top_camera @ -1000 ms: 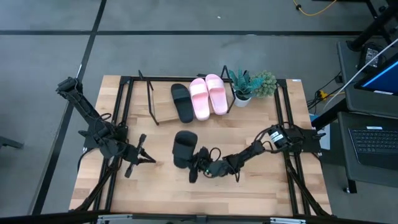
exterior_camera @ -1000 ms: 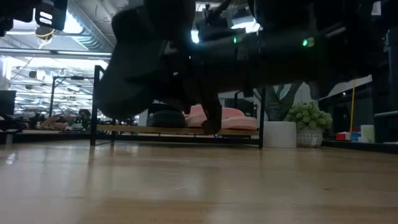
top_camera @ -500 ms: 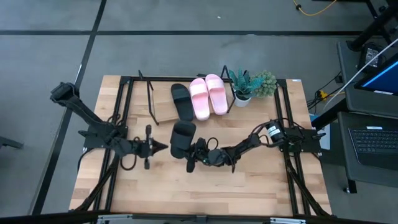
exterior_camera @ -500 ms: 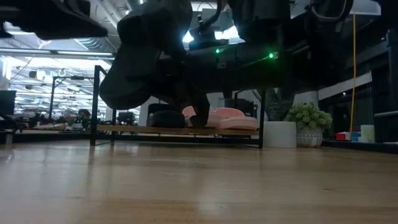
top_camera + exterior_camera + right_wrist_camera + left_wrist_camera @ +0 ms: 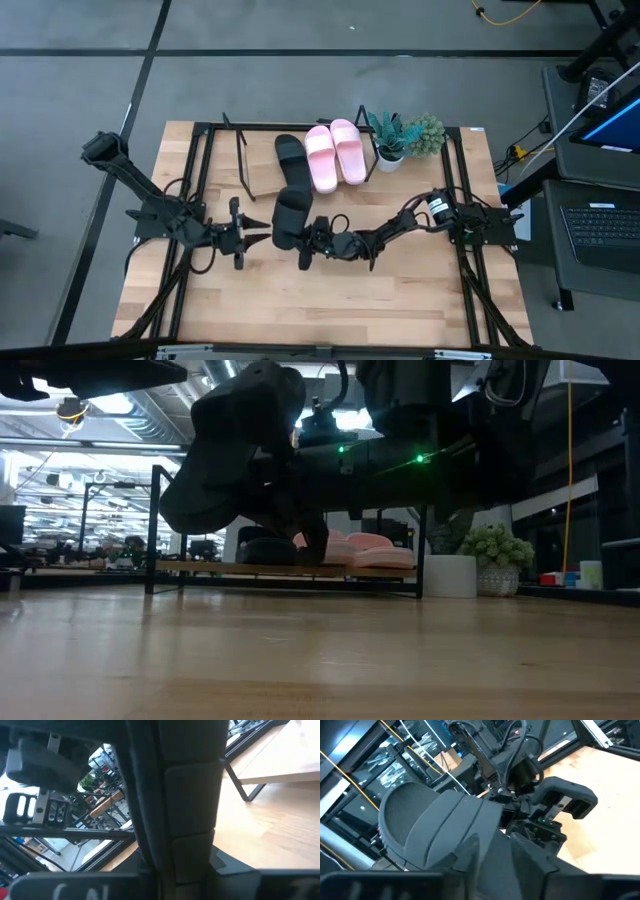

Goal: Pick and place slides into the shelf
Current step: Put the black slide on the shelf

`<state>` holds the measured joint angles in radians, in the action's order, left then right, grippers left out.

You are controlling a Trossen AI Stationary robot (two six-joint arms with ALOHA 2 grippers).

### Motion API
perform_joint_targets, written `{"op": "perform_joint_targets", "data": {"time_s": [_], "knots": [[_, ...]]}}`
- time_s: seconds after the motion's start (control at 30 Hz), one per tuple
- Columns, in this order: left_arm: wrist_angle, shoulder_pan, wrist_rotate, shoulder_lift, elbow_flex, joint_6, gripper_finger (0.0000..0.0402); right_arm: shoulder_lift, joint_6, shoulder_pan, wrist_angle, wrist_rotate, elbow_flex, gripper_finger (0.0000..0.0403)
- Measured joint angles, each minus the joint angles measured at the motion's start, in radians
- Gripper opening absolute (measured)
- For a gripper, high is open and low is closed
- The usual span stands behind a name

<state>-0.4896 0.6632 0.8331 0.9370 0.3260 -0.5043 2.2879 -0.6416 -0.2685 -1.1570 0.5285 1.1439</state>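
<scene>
Three slides are sitting on the shelf (image 5: pixel 262 178) already. My left gripper (image 5: pixel 262 236), fingers spread and empty, is waiting beside the fourth, a black slide (image 5: pixel 289 218) my right gripper (image 5: pixel 306 240) is clamping short of the shelf; I should keep it level, easing forward.

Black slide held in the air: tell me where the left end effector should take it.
Take the long sole edge facing the left end effector, coming from the left. The black slide hangs off the table and the right end effector holds its other side, so that edge looks free.
</scene>
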Motion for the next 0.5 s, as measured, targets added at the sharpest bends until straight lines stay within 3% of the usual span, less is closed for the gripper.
{"op": "perform_joint_targets", "data": {"time_s": [0.23, 0.5], "knots": [[-0.008, -0.005, 0.024, 0.007, 0.0, -0.097, 0.0161, 0.0, -0.007, 0.031, -0.002, 0.001, 0.003, 0.0069], [-0.032, -0.05, 0.03, 0.035, 0.0, -0.219, 0.0166, 0.001, 0.071, 0.064, 0.002, -0.005, 0.062, 0.0068]]}}
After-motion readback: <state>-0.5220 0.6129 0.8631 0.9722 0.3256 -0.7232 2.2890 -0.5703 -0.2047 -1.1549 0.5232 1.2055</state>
